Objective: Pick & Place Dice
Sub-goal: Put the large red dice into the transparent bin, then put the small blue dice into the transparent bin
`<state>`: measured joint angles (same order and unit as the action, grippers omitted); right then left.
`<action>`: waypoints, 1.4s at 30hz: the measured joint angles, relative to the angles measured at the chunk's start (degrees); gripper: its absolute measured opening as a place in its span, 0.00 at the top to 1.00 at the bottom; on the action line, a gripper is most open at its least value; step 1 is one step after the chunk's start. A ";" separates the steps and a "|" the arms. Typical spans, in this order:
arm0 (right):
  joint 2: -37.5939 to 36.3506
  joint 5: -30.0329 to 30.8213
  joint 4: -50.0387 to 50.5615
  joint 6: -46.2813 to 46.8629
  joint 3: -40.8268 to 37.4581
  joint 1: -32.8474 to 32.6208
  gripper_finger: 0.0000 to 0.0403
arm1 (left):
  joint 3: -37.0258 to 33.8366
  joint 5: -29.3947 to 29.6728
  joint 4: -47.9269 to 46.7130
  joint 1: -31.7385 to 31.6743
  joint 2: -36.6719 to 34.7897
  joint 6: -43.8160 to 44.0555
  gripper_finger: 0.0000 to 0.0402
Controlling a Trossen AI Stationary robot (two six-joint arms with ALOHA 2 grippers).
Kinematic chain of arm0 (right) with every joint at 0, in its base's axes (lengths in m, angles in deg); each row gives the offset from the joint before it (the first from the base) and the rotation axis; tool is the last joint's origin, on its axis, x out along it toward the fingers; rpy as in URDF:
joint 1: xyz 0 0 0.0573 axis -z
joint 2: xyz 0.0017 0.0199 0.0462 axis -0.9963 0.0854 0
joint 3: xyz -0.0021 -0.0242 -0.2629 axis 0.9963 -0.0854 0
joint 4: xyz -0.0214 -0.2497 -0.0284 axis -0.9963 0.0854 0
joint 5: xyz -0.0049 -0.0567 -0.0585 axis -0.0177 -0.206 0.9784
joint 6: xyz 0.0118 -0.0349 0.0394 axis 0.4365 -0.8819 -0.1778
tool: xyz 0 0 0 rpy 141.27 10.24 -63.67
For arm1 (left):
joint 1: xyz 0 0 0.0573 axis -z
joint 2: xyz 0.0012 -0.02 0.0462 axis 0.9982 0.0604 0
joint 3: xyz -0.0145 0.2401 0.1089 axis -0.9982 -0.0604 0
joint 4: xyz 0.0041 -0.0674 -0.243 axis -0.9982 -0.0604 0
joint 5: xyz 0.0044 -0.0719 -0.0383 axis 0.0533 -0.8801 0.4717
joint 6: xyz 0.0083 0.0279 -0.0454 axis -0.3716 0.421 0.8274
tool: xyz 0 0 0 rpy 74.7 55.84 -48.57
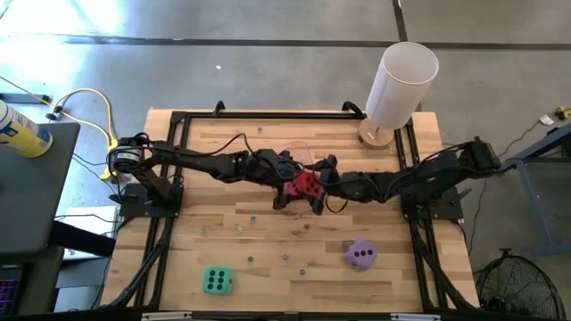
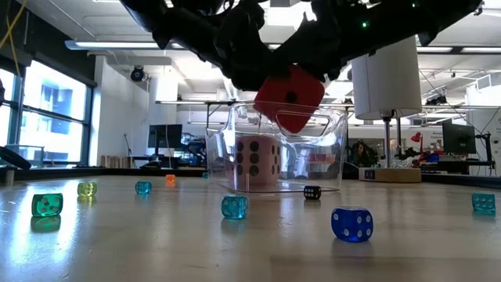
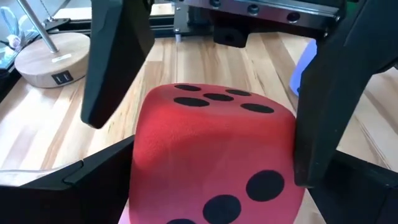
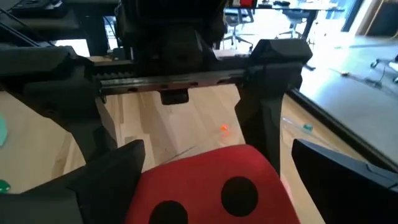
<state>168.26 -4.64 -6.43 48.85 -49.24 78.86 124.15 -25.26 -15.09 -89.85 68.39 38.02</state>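
Note:
A red die [image 2: 291,97] with dark pips hangs tilted in the air just above the clear bin [image 2: 333,160], where a pink die [image 2: 255,161] rests on the bin's floor. My left gripper [image 1: 295,185] comes from the table's left and has the red die between its fingers. My right gripper [image 1: 320,185] comes from the right, open, its fingers [image 3: 115,68] standing on either side of the die's other end; I cannot tell whether they touch it. A green die [image 1: 217,281] and a purple die [image 1: 360,255] lie on the near part of the table. My left gripper is open around the red die, with one of its two fingers [image 3: 87,183] standing clear of it [image 3: 148,168]. The fingers come nearly level from the table's left, slanting slightly down. The die is lifted clear, tilted, above the bin's open top.
Several small translucent dice lie scattered on the wooden table, among them a blue one [image 2: 351,223] and a teal one [image 2: 234,207]. A white cylindrical lamp [image 1: 400,82] on a wooden base stands at the far right corner. Black frame rails [image 1: 161,241] run along both sides.

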 joint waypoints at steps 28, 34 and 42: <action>3.21 -4.93 11.12 8.45 -0.34 1.58 0.01 | 0.46 0.27 1.21 0.15 -0.69 0.67 0.01; 1.92 -4.53 9.56 4.11 -0.42 0.93 0.01 | 0.42 0.45 0.82 0.15 -0.72 0.44 0.01; -4.95 2.70 8.92 -2.89 -0.33 -0.68 0.01 | 0.28 0.65 -1.29 0.15 -3.20 -0.47 0.01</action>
<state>163.32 -1.94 2.49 45.96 -49.57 78.18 124.44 -24.61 -16.38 -89.69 65.19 37.55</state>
